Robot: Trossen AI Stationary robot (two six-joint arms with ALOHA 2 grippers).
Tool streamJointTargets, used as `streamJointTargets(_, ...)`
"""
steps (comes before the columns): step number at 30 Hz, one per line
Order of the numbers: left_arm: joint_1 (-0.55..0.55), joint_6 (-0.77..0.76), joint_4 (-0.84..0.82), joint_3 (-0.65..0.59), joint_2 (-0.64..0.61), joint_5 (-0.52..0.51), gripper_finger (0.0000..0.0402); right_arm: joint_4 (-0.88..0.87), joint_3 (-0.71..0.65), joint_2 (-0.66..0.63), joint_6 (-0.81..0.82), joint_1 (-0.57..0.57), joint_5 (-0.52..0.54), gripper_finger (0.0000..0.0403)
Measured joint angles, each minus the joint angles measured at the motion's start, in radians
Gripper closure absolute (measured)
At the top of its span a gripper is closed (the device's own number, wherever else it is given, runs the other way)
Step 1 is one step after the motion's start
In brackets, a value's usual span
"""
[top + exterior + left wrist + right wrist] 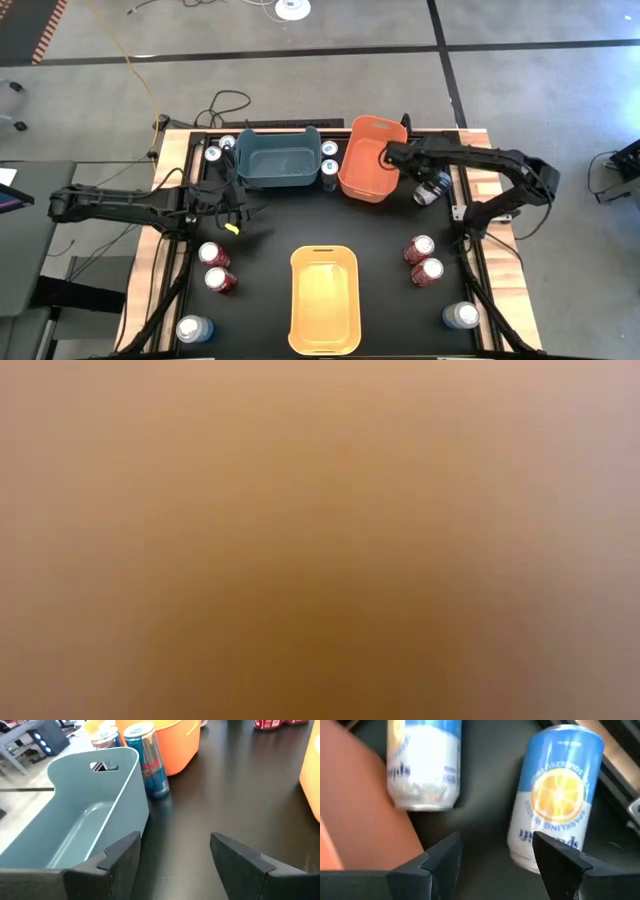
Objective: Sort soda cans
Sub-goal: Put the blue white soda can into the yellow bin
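My right gripper is open beside the orange bin, at its right. Two pale blue cans with a lemon picture stand before it: one by one finger, the other farther off beside the bin wall. My left gripper is open just near of the teal bin. Dark blue cans stand upright between the teal and orange bins. Red cans and pale blue cans stand on the table. My right gripper has one finger in front of the lower part of the pale blue can. Whether it touches the can I cannot tell. My left gripper touches nothing.
The yellow-orange bin sits at the table's near middle. Two more dark blue cans stand left of the teal bin, at the far edge. Bare black table lies between the bins. The low view shows only an orange-brown blur.
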Motion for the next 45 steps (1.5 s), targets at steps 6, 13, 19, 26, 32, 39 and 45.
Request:
streamJointTargets(6, -0.001, -0.041, -0.002, 0.0, 0.0, 0.021, 0.0164, -0.164, 0.0, 0.0, 0.084, -0.022, -0.073, 0.0144)
streamJointTargets(13, -0.001, -0.069, -0.011, -0.001, 0.0, 0.021, 0.0164, -0.254, -0.008, -0.017, 0.182, -0.008, -0.129, 0.0144)
streamJointTargets(19, -0.008, -0.071, -0.039, -0.001, 0.0, 0.049, 0.0164, -0.152, -0.108, -0.059, 0.217, -0.052, -0.126, 0.0144)
streamJointTargets(26, -0.026, -0.064, -0.039, -0.002, 0.0, 0.055, 0.0164, 0.007, -0.184, -0.12, 0.238, -0.065, -0.063, 0.0144)
streamJointTargets(32, -0.026, -0.063, -0.053, -0.002, 0.0, 0.055, 0.0164, -0.006, -0.187, -0.139, 0.195, -0.097, -0.029, 0.0144)
streamJointTargets(39, -0.026, -0.063, -0.058, -0.002, 0.0, 0.054, 0.0164, -0.01, -0.178, -0.045, 0.109, -0.14, -0.036, 0.0144)
streamJointTargets(45, -0.026, -0.063, -0.063, -0.002, 0.0, 0.053, 0.0164, 0.028, -0.173, 0.008, -0.003, -0.185, -0.04, 0.0143)
